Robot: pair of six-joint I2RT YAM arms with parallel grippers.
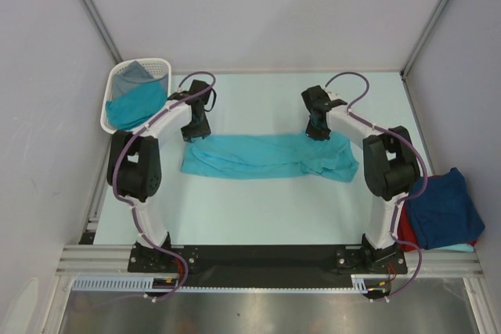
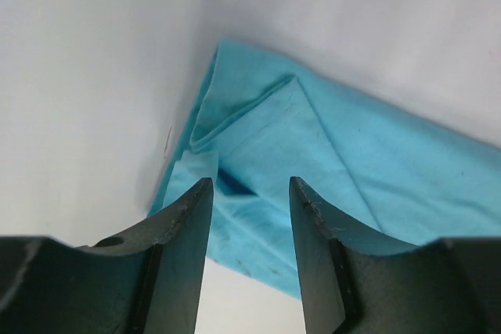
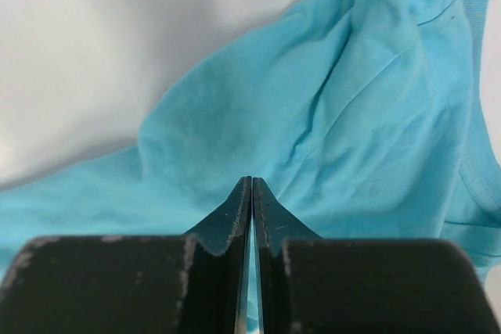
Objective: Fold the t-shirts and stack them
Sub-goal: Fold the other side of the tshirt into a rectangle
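At the far left, a white basket sits on the back corner of the desk. A bunched teal shirt and a grey shirt lie inside it.

The left arm bends up and leans in over the desk. The left fingers point down over the far left corner of the teal t-shirt. They are open with a gap between them and hold nothing.

The teal t-shirt lies in a long band across the middle of the desk, with bare desk in front of it and behind it.

The right arm bends the same way. The right fingers are closed and empty just above the shirt's far side, near its right end.

At the right edge, a navy t-shirt lies on a red t-shirt. The red one is mostly hidden.
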